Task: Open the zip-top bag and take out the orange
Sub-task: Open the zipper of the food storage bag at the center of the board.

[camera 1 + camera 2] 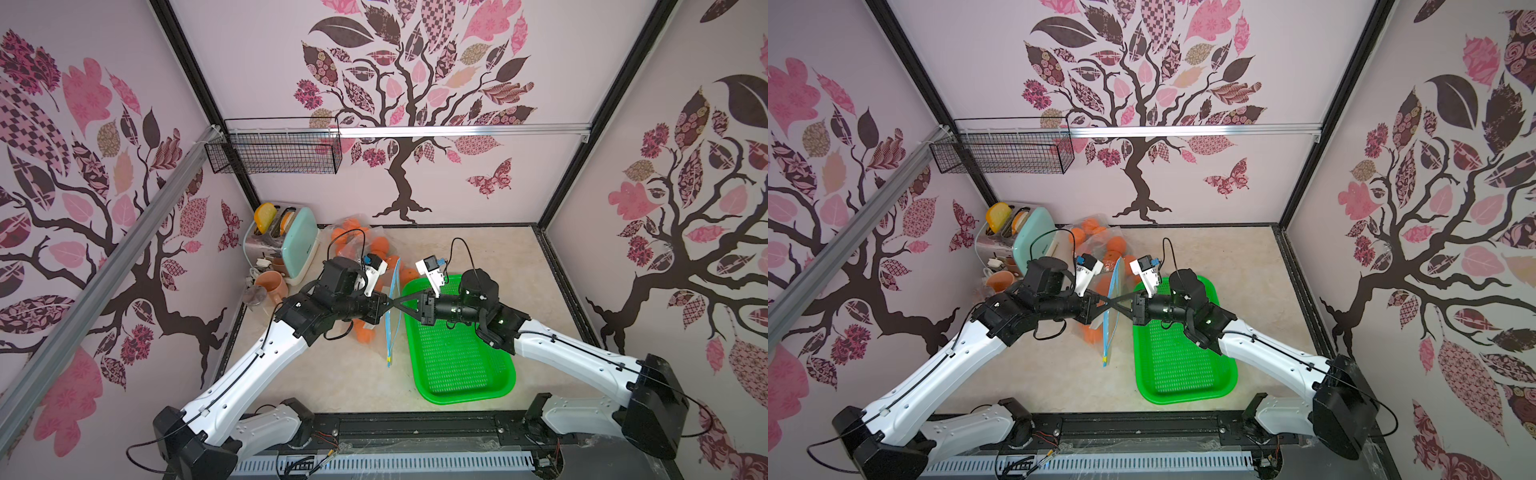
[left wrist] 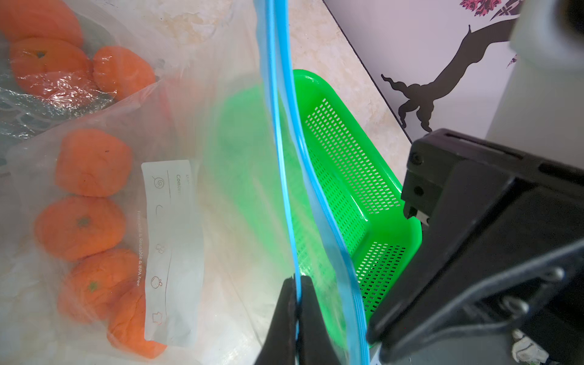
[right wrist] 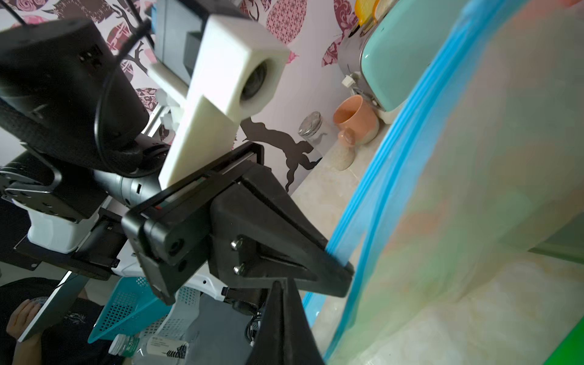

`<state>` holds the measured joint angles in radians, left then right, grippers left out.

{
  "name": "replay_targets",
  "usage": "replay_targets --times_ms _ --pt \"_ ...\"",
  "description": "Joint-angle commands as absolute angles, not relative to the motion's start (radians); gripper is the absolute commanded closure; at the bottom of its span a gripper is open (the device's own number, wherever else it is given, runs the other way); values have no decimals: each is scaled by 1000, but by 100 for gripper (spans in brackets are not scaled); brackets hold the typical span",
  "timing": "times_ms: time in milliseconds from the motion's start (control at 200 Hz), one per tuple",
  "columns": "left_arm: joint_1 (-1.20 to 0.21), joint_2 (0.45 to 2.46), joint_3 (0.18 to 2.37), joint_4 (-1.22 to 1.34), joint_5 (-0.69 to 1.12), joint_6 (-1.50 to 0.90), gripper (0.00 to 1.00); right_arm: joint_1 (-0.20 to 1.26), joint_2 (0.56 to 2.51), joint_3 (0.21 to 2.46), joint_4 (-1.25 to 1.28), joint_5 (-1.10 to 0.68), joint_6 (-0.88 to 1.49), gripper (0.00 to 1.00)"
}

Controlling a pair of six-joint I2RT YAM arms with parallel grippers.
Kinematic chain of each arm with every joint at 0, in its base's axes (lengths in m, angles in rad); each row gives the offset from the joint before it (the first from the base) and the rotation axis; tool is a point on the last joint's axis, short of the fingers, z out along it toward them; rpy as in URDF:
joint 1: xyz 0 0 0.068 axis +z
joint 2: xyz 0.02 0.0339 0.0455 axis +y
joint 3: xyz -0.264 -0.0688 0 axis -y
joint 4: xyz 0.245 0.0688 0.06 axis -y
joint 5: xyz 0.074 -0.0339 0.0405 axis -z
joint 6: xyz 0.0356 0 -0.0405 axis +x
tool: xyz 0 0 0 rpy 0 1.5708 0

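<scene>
The clear zip-top bag (image 2: 221,158) has a blue zip edge (image 1: 392,332) raised off the table in both top views. Several oranges (image 2: 79,227) lie inside it. My left gripper (image 2: 297,279) is shut on one blue lip of the bag. My right gripper (image 3: 281,282) is shut too, its tip meeting the left one at the zip edge (image 1: 1111,332). The other lip bows away towards the right fingers (image 2: 410,300) and lies against them. No film shows in the right jaws' seam, so I cannot tell whether that lip is pinched.
A green perforated basket (image 1: 465,397) sits under the right arm. Behind the bag lies a second clear bag of oranges (image 1: 353,232). A mint toaster (image 1: 297,241), an orange mug (image 1: 272,286) and a small jar (image 1: 254,296) crowd the back left corner. A wire basket (image 1: 276,151) hangs on the wall.
</scene>
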<state>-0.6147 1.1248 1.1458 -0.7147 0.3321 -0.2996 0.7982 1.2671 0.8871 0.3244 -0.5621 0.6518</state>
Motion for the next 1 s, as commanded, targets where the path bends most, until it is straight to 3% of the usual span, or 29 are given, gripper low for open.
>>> replay_targets --times_ms 0,475,575,780,995 --pt "-611 1122 1144 -686 346 -303 100 804 1273 935 286 -522 660 96" --pt "-612 1093 1140 -700 347 -340 100 806 1317 969 -65 -129 611 86" --pt "-612 1098 1132 -703 340 -357 100 810 1291 975 -93 -81 600 79" --pt "-612 1111 1097 -645 354 -396 100 810 1247 948 80 -181 570 79" --pt "-612 1117 1108 -630 350 -403 100 811 1308 998 90 -267 586 80"
